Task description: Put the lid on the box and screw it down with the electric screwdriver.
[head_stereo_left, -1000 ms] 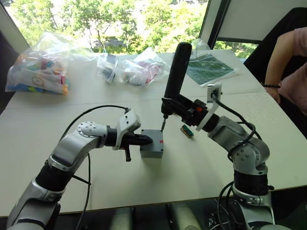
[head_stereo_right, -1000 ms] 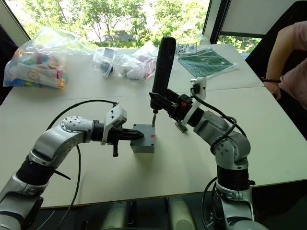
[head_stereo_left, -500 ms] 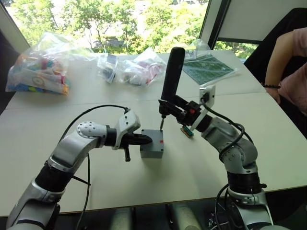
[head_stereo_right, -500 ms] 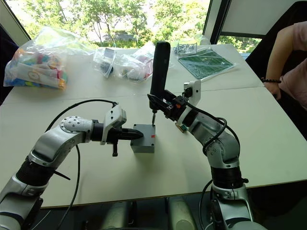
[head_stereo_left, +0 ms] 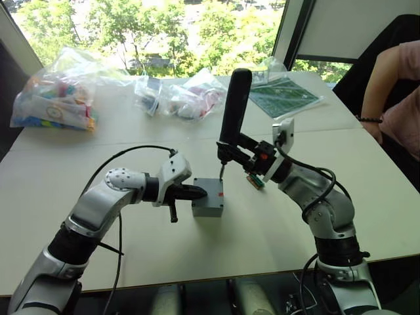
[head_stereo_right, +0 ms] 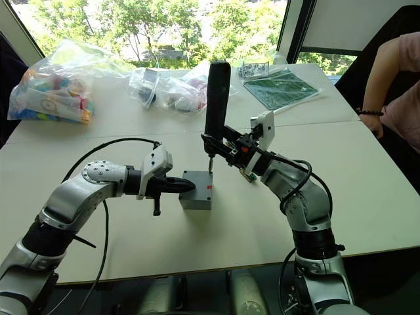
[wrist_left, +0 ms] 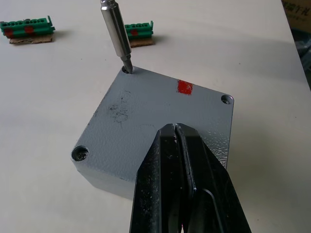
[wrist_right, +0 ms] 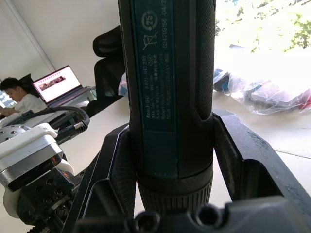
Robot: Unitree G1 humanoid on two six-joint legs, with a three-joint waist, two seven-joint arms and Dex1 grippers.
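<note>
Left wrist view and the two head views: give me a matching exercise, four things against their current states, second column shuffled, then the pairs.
1. screwdriver bit
2. left gripper
3. right gripper
4. green connector

A. shut on the electric screwdriver
B. lying loose on the table
C. tip set in a corner screw hole of the lid
D. shut, fingertips over the middle of the lid

Pairs: 1-C, 2-D, 3-A, 4-B
</note>
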